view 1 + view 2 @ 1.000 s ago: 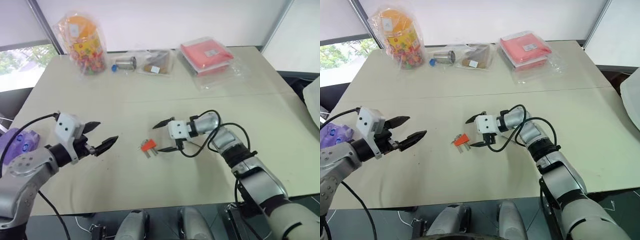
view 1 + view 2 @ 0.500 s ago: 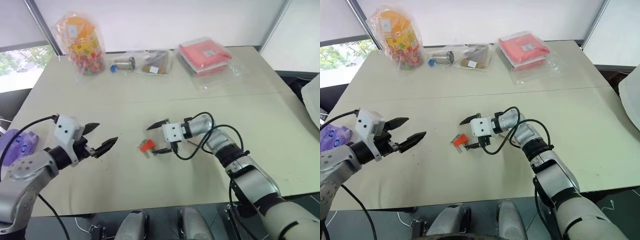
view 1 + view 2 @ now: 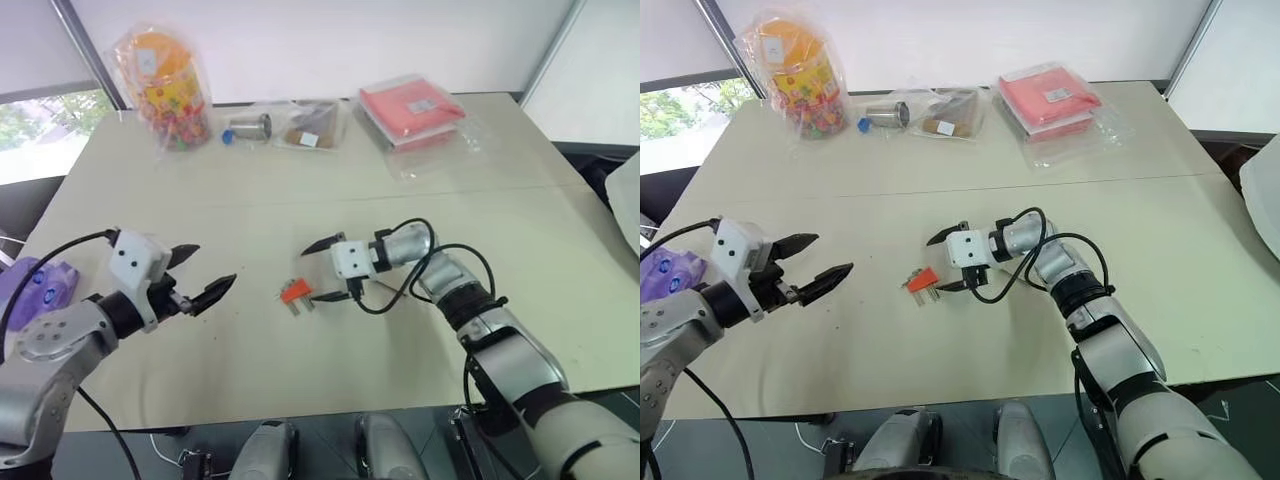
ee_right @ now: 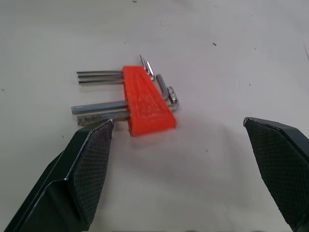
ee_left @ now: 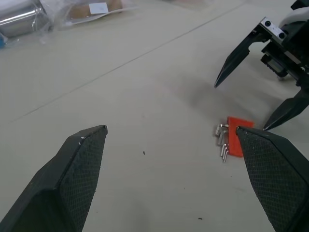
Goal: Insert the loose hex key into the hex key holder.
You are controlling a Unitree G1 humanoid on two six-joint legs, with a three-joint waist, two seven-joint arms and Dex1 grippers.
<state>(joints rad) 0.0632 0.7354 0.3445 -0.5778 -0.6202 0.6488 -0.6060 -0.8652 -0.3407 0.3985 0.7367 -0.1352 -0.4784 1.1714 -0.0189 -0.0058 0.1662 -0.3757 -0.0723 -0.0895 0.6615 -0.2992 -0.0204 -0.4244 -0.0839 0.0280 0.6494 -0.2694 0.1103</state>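
Head views: hex key holder (image 3: 294, 293) flat on the beige table (image 3: 520, 230), near mid-table; right claw (image 3: 328, 270) spread wide just beside it on the robot's right, lower finger close to the orange block, nothing held; left claw (image 3: 205, 270) likewise spread and empty, well apart on the robot's left. Bagged items along the far edge: red flat packet (image 3: 413, 106), candy jar (image 3: 169, 85). Left wrist view: holder (image 5: 239, 143) beyond the left claw's fingertip, silvery keys pointing away from the right claw (image 5: 251, 101). Right wrist view: holder (image 4: 145, 100) between the open fingers (image 4: 89, 164), straight shanks out one side, bent ends out the other. Loose hex key not confidently identifiable; possibly the thin dark line just behind the right claw. Handling, as judged: key stiff, light, smooth, prone to slip or roll; best pinched mid-shank, tip left free. Holder light and likely to slide when pushed; best clamped across the plastic body.
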